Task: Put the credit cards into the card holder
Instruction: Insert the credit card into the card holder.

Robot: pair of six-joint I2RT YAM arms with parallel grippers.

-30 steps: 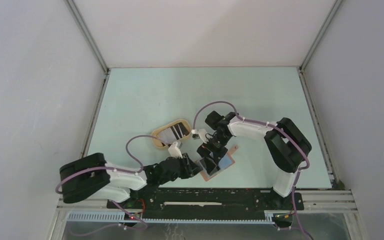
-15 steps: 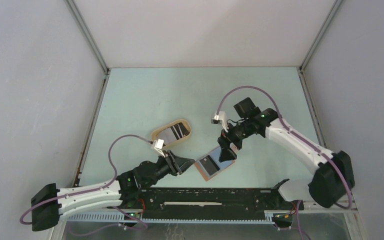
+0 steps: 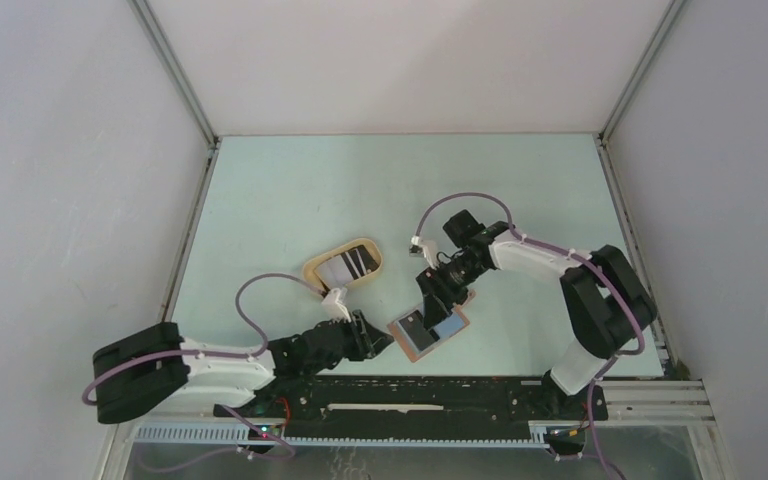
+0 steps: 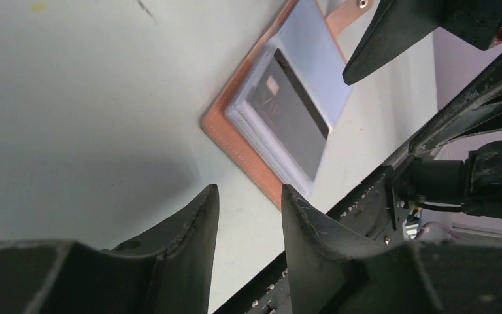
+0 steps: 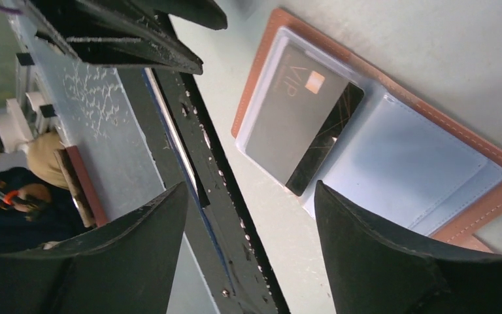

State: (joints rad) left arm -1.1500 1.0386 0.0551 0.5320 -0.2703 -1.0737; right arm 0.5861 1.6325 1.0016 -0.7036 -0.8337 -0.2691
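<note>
The card holder (image 3: 430,331) lies open near the table's front edge, reddish-brown outside with light blue pockets (image 5: 418,163). A dark grey credit card (image 5: 297,127) marked VIP lies slanted on one half, its black stripe towards the fold; in the left wrist view the same card (image 4: 291,114) lies on the holder (image 4: 314,52). More credit cards (image 3: 351,265), pale and black-striped, lie in the tan tray. My left gripper (image 3: 380,341) (image 4: 248,193) is open and empty just left of the holder. My right gripper (image 3: 430,298) (image 5: 251,190) hangs open and empty over the holder's far side.
The tan oval tray (image 3: 312,276) sits just left of and behind the holder. The black base rail (image 3: 410,388) runs along the front edge right beside the holder. Grey walls enclose the table on the left, back and right.
Both grippers shifted a little but stayed close to the holder. The right jaws have narrowed a little. The dark card stays on the holder.
</note>
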